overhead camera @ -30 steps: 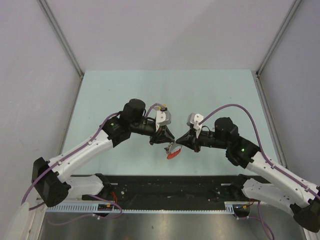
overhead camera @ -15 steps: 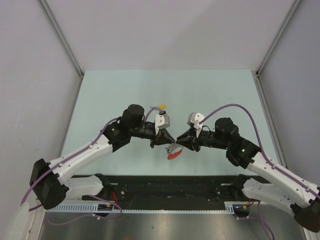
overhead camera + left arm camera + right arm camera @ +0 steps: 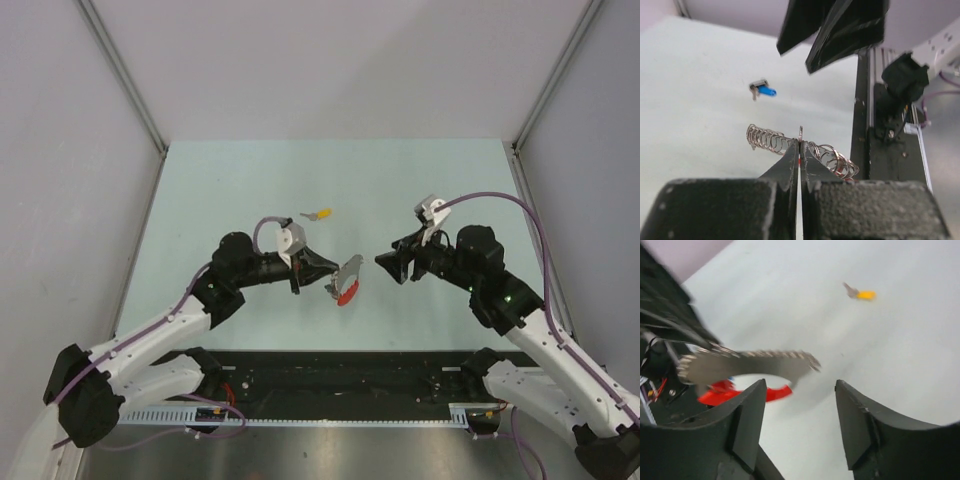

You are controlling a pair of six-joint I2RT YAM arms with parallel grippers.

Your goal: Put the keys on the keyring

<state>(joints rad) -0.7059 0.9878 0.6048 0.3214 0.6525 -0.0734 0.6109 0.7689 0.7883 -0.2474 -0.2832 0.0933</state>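
The left hand [image 3: 799,146] is clenched on the keyring [image 3: 346,276]: its 2 fingers meet on the silver chain [image 3: 771,140], which sticks out to either side of the tips. The red strap loop [image 3: 346,296] hangs at the chain's lower end. It hangs clear of the worktop [image 3: 200,200]. The keyring sits about midway between the worktop's left and right edges, nearer the near edge than the far one.

The right hand [image 3: 386,263] is released, its fingers [image 3: 747,412] spread wide and holding nothing, and it is apart from the keyring on that side.

1 yellow-capped key [image 3: 320,213] lies flat on the worktop beyond the left hand, toward the far edge. In the left wrist view, 1 blue-capped key [image 3: 765,90] lies on the worktop beyond the chain, beneath the right hand.
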